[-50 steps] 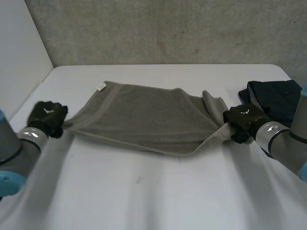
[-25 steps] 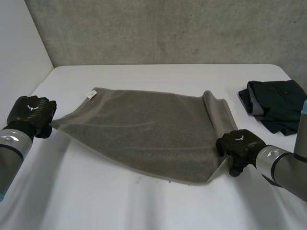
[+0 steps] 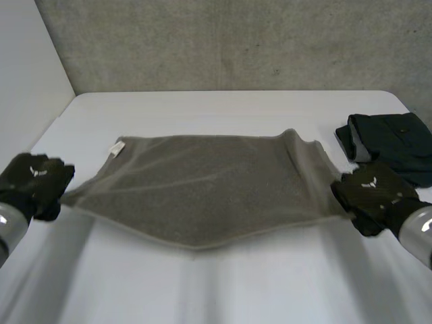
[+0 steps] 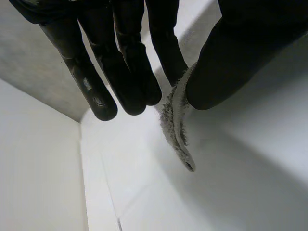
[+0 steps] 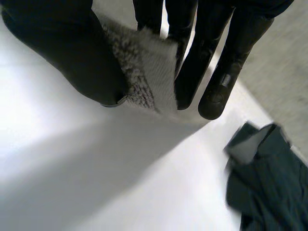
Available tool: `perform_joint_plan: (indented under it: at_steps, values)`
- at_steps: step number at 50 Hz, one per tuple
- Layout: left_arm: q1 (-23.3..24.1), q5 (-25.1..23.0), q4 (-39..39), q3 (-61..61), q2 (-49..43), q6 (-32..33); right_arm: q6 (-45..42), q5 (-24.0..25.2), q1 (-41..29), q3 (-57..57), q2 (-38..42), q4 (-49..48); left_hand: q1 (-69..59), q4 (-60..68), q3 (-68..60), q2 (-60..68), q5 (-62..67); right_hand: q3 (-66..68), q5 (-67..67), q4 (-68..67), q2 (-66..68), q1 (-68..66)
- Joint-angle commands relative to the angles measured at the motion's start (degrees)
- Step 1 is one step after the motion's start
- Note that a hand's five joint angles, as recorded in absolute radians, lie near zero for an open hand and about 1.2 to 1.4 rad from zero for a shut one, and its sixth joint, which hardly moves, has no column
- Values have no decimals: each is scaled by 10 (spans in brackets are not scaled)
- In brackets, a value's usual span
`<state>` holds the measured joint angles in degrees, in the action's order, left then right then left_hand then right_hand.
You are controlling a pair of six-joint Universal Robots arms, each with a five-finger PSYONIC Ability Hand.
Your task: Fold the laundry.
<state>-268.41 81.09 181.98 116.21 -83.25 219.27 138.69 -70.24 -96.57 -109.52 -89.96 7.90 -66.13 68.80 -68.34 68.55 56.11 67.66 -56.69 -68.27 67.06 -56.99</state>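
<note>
A grey towel [image 3: 202, 185] hangs stretched between both hands above the white table [image 3: 223, 283], its near edge sagging in the middle. My left hand [image 3: 35, 183] pinches the towel's near left corner. In the left wrist view that corner [image 4: 175, 122] sits squeezed between the thumb [image 4: 226, 67] and the fingers [image 4: 139, 72]. My right hand [image 3: 371, 194] pinches the near right corner. The right wrist view shows the towel's edge [image 5: 144, 72] clamped between thumb [image 5: 62, 53] and fingers [image 5: 216, 57]. A small white label [image 3: 116, 148] shows at the far left corner.
A folded dark garment [image 3: 391, 145] lies on the table at the right, just behind my right hand; it appears beyond the fingertips as a dark garment [image 5: 267, 178] in the right wrist view. A grey wall stands behind the table and a white wall at the left.
Both hands have pulled the towel toward the near edge and apart. The towel has gone from bunched and skewed to spread flat and taut, with its right side swung outward.
</note>
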Motion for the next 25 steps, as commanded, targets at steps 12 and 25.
perform_joint_plan:
  at_steps: [12,25]
  values:
    - [38,-31,-38,29,-5,202,-71,15,49,88,105,103,-139,112,-117,114,139,123,-133,-117,129,-230]
    - [102,39,144,-251,-340,118,-26,-147,-67,292,297,-39,-139,112,-117,114,139,123,-133,-117,129,-230]
